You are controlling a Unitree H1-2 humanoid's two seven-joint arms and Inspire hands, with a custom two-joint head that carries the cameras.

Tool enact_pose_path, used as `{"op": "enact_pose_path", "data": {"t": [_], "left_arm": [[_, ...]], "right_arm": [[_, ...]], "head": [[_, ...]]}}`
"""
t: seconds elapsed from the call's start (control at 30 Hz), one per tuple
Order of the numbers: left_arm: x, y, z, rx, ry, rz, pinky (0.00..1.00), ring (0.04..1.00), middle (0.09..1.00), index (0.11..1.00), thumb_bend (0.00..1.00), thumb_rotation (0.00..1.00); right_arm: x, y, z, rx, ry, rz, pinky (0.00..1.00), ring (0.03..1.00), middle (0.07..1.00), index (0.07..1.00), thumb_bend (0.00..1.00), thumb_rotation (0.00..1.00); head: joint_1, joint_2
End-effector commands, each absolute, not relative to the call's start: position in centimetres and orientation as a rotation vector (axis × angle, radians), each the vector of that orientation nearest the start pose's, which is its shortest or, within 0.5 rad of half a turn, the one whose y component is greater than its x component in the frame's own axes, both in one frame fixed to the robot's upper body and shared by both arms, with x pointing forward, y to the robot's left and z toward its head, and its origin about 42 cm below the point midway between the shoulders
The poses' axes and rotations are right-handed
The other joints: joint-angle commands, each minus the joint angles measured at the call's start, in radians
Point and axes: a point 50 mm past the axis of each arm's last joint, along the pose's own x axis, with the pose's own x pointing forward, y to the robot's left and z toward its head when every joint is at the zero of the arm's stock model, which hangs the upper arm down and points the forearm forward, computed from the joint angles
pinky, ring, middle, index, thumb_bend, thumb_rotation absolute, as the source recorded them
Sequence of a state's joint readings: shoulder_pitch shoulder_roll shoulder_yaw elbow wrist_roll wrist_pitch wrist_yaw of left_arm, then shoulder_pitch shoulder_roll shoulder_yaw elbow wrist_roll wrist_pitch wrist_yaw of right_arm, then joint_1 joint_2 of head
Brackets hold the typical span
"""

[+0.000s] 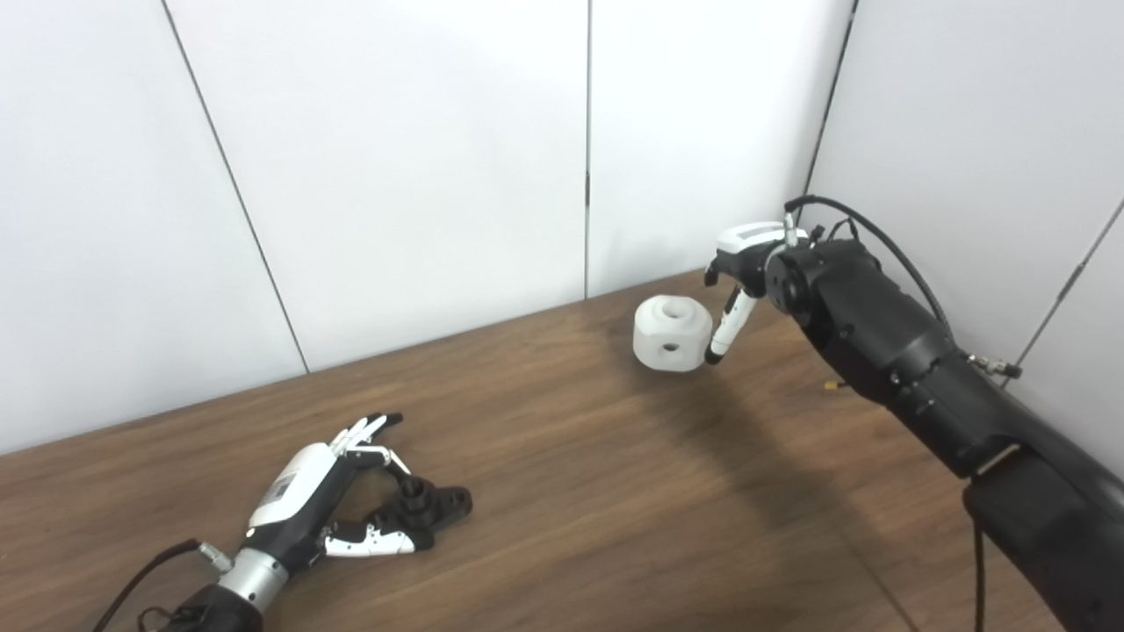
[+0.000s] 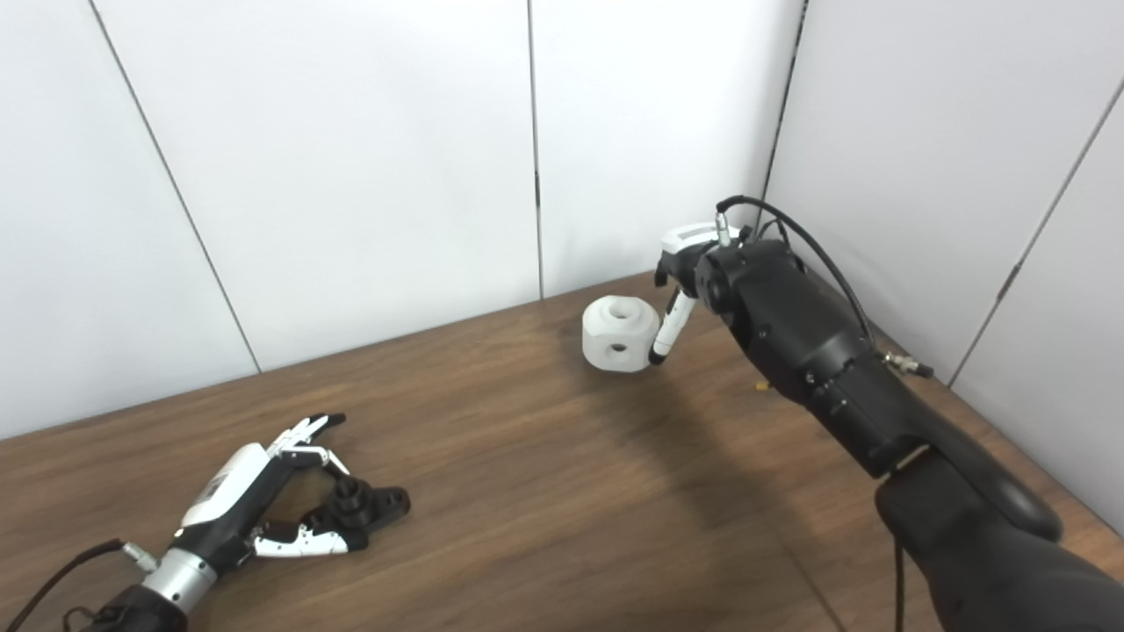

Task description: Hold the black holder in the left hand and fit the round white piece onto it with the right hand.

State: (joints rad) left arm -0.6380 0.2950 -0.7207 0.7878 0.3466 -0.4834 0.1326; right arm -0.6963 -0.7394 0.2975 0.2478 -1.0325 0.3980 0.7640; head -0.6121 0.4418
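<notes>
1. Table (image 1: 562, 491): a dark wood-grain top is seen, bounded at the back and the right by plain white wall panels (image 1: 404, 158) with thin dark seams.

2. Black holder (image 1: 432, 504): it is found low on the table at the near left, lying on the wood. A raised round boss is seen on its top and a flat lobe with small holes points to the right.

3. Left hand (image 1: 338, 491): it is laid low over the table at the near left, the arm coming in from the bottom left corner. The thumb is stretched along the near side of the black holder and the fingers (image 1: 369, 432) are extended beyond its far side. The holder is bracketed loosely between them; a firm grasp cannot be confirmed, and the hand reads as partly closed around it.

4. Round white piece (image 1: 672, 333): it is placed at the far right of the table, near the back wall, well apart from the black holder. A hole is seen in its top face and another in its side.

5. Right hand (image 1: 746, 263): it is held just beside the round white piece, on its right. One white finger with a dark tip is pointed down at the piece's right edge, touching or nearly so; which cannot be told. The remaining fingers are mostly hidden behind the dark wrist, but the hand is spread.
</notes>
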Motion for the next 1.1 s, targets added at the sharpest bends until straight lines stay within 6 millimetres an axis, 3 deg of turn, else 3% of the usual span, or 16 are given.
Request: {"op": "enact_pose_path", "data": {"t": [0.0,1.07], "left_arm": [[37.6,19.9,2.0,0.992,-0.077,-0.851,1.0,1.0,0.961,0.482,0.52,0.06],[36.6,20.2,1.9,0.965,-0.08,-0.857,1.0,1.0,0.959,0.482,0.52,0.06]], "right_arm": [[46.6,-39.0,34.0,-1.682,0.434,0.008,0.95,1.0,1.0,0.849,1.0,0.44],[47.4,-37.9,31.4,-1.659,0.448,0.075,0.98,0.994,0.98,0.813,1.0,0.44]], "head": [[-0.001,0.001],[0.016,0.03]]}}
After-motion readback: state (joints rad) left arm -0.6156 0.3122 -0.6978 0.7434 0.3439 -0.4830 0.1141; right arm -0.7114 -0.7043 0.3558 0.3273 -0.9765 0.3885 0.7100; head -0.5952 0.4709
